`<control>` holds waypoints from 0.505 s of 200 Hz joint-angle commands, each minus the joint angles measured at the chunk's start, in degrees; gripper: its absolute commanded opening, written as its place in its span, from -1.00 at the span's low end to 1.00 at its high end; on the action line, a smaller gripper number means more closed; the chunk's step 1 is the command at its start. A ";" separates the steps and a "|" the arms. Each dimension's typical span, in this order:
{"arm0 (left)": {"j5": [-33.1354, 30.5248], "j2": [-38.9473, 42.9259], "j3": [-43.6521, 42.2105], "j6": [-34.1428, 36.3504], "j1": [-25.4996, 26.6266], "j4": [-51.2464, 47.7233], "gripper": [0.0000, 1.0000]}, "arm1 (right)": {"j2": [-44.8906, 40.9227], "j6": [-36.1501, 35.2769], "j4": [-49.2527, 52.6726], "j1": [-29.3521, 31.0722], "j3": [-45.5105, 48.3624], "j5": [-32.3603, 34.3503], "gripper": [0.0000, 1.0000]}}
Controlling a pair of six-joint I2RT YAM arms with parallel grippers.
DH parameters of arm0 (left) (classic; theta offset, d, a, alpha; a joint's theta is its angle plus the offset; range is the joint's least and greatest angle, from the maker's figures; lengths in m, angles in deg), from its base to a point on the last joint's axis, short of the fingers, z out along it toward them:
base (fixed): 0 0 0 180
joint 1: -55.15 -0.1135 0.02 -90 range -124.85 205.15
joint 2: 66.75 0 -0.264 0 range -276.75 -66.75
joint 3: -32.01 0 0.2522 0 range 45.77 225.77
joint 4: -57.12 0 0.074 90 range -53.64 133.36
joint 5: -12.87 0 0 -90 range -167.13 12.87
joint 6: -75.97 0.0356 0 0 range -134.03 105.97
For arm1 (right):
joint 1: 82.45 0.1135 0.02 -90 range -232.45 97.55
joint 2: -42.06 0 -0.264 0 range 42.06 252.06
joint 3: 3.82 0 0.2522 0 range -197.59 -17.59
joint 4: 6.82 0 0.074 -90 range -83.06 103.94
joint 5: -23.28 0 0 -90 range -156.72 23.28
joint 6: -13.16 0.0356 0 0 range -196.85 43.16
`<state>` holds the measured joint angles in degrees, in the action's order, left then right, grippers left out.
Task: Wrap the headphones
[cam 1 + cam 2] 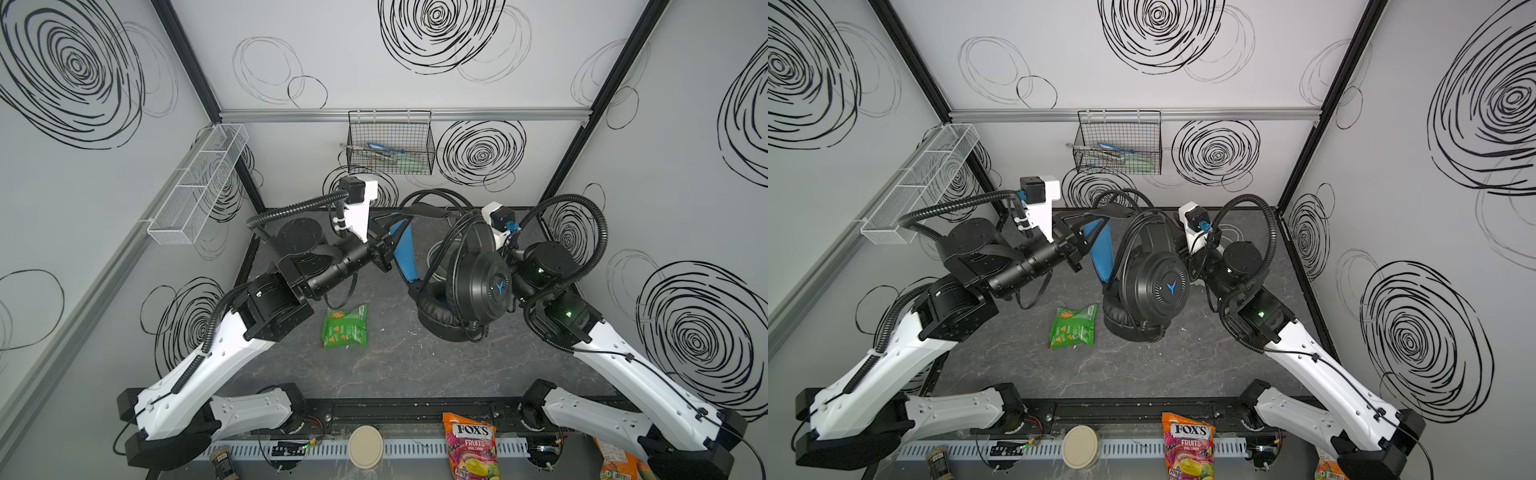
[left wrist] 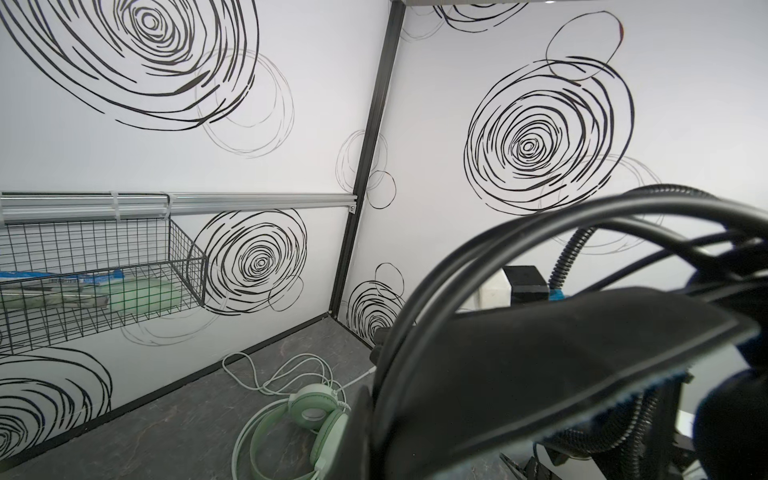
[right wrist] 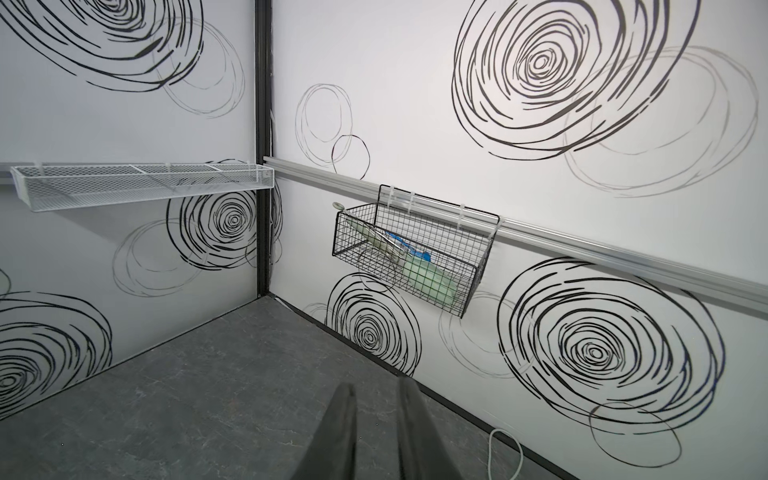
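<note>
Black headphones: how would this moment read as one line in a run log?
left gripper: shut on headband of black headphones | right gripper: open, empty | cable: looped over headband | green headphones: on table

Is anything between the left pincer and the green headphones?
Yes: the black headphones. The left pincer is shut on their headband, which, with the cable, blocks part of the green headphones on the table beyond.

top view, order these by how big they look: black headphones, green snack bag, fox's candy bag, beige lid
1. black headphones, clearly largest
2. Fox's candy bag, though the frame edge cuts it off
3. green snack bag
4. beige lid
</note>
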<state>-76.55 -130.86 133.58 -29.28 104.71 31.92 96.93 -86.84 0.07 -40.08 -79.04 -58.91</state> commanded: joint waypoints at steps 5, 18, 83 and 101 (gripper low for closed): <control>-0.72 0.46 4.44 -3.99 0.48 10.66 -1.00 | -1.30 3.42 -1.95 -0.37 1.41 -3.05 -0.44; -0.80 0.12 5.03 -4.16 0.62 10.60 -1.00 | -1.56 4.40 -2.69 -0.36 2.07 -4.34 -0.34; -3.55 -0.71 6.64 -5.83 0.64 8.41 -1.00 | -1.93 10.56 -3.51 -0.18 3.48 -10.65 -0.14; -4.13 -1.20 7.55 -6.02 0.58 7.56 -1.00 | -3.18 13.29 -4.93 -0.27 5.18 -11.70 -0.03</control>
<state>-78.93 -132.55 136.53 -30.96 105.04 31.04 95.42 -78.23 -2.97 -40.08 -76.13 -68.04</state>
